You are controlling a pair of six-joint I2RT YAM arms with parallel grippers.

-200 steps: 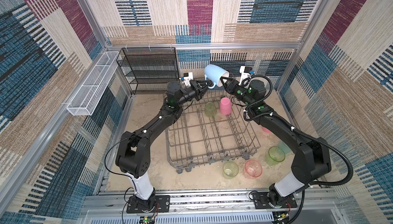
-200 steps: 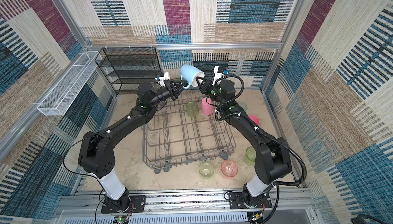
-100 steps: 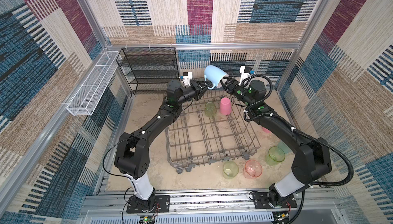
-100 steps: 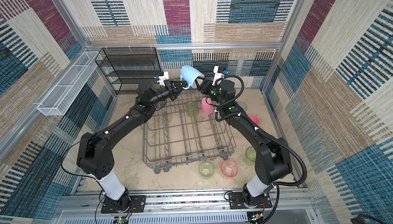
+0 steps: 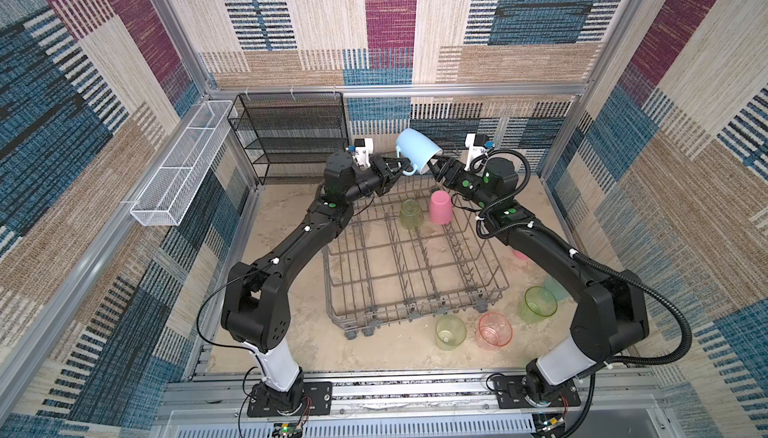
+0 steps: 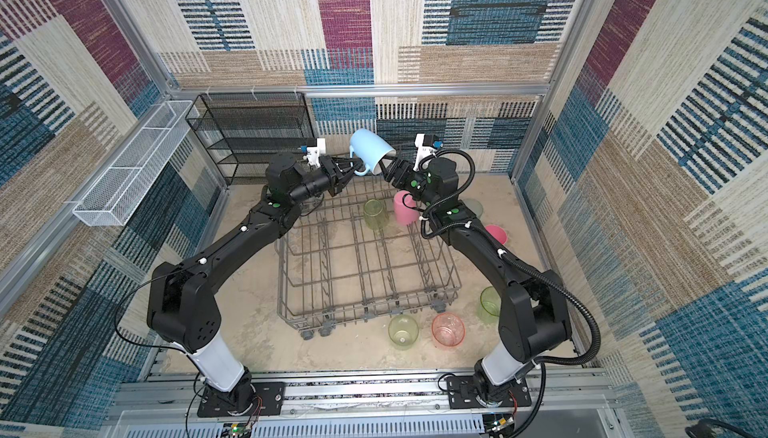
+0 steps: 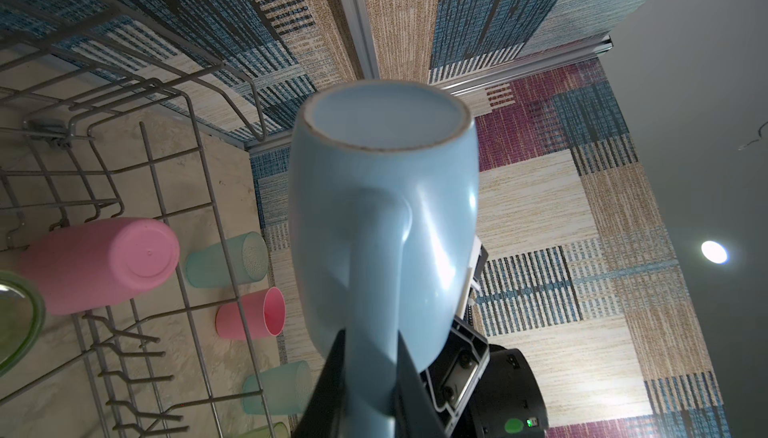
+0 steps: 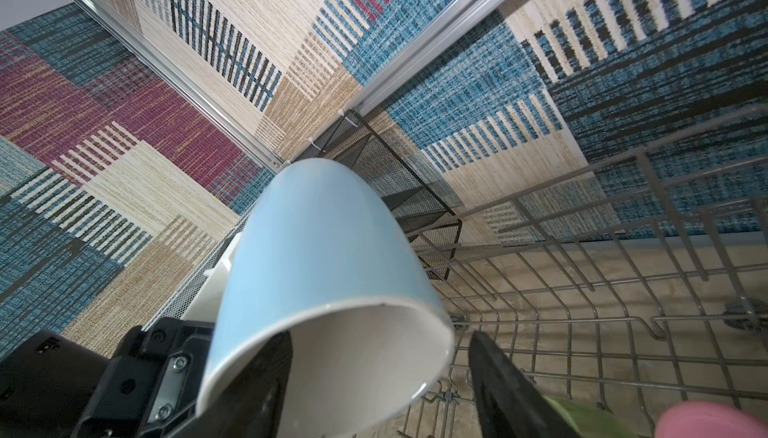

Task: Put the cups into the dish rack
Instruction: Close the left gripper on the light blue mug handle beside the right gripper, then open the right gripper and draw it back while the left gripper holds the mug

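The light-blue mug (image 5: 417, 153) hangs tilted, mouth down, above the far edge of the grey wire dish rack (image 5: 415, 303). My left gripper (image 5: 401, 164) is shut on its handle (image 7: 374, 290). My right gripper (image 5: 434, 165) stands open at the mug's mouth (image 8: 357, 365), one finger (image 8: 274, 373) inside it and the other finger (image 8: 498, 382) clear of the rim. Upside down in the rack's far end stand a yellow-green cup (image 5: 411, 213) and a pink cup (image 5: 439, 206). On the floor near the rack's front right are a yellow-green cup (image 5: 450, 332), a pink-orange cup (image 5: 494, 330) and another yellow-green cup (image 5: 537, 304).
A teal cup (image 6: 473, 207) and a pink cup (image 6: 496, 234) lie on the floor right of the rack, beside my right arm. A black mesh shelf unit (image 5: 291, 140) stands at the back left. A long white mesh basket (image 5: 183, 165) hangs on the left wall.
My right gripper has opened and let go of the mug's rim. The left gripper keeps its hold on the handle, and the mug has barely moved.
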